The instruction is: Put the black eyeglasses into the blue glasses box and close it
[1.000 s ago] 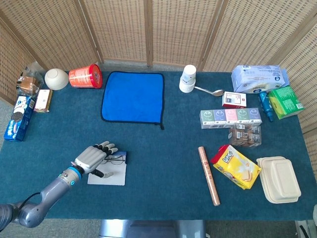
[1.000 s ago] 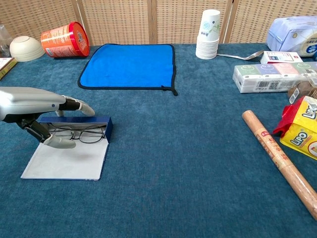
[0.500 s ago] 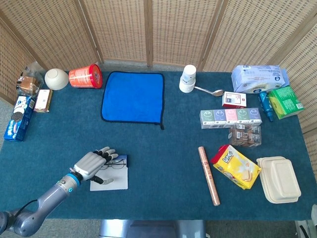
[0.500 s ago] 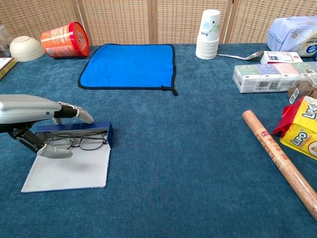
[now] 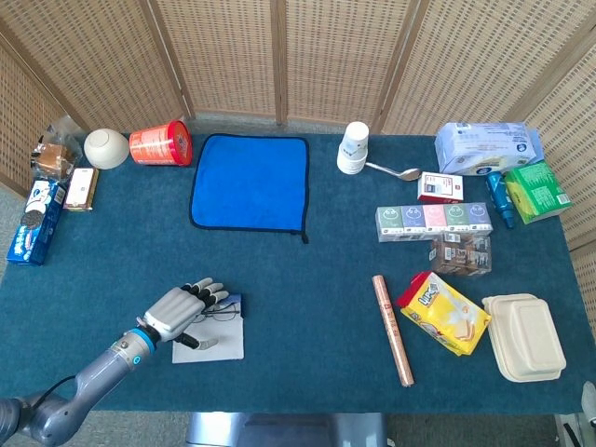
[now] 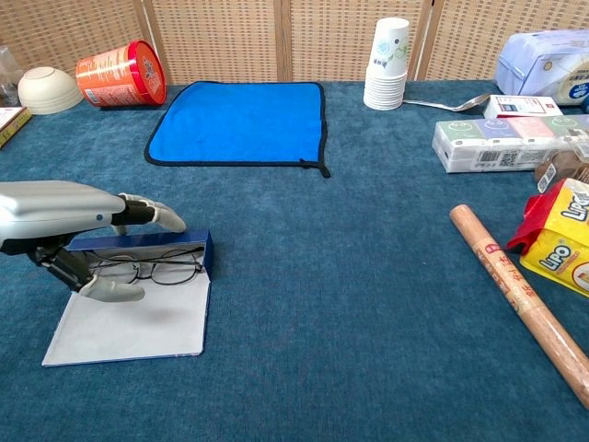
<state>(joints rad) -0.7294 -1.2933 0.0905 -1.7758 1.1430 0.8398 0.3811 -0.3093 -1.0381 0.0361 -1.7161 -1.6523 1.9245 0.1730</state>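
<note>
The blue glasses box (image 6: 138, 246) lies open at the near left, its grey lid (image 6: 129, 322) flat on the table toward me. The black eyeglasses (image 6: 152, 269) sit inside against the blue back wall; in the head view the black eyeglasses (image 5: 222, 308) show beside the fingers. My left hand (image 6: 69, 216) reaches in from the left, with its fingers (image 6: 156, 215) stretched over the back wall and its thumb under the left end of the frame. That end is hidden by the hand. The left hand (image 5: 182, 309) also appears in the head view. My right hand is not visible.
A blue cloth (image 5: 250, 182) lies behind the box. A red can (image 5: 160, 144), a bowl (image 5: 105, 147) and snack packs stand at the far left. Paper cups (image 5: 353, 147), boxes, a yellow bag (image 5: 444, 312) and a brown roll (image 5: 392, 329) fill the right side.
The left hand has drawn slightly toward me and to the right, and the box with the eyeglasses has shifted along with it. The hand's pose looks the same.
</note>
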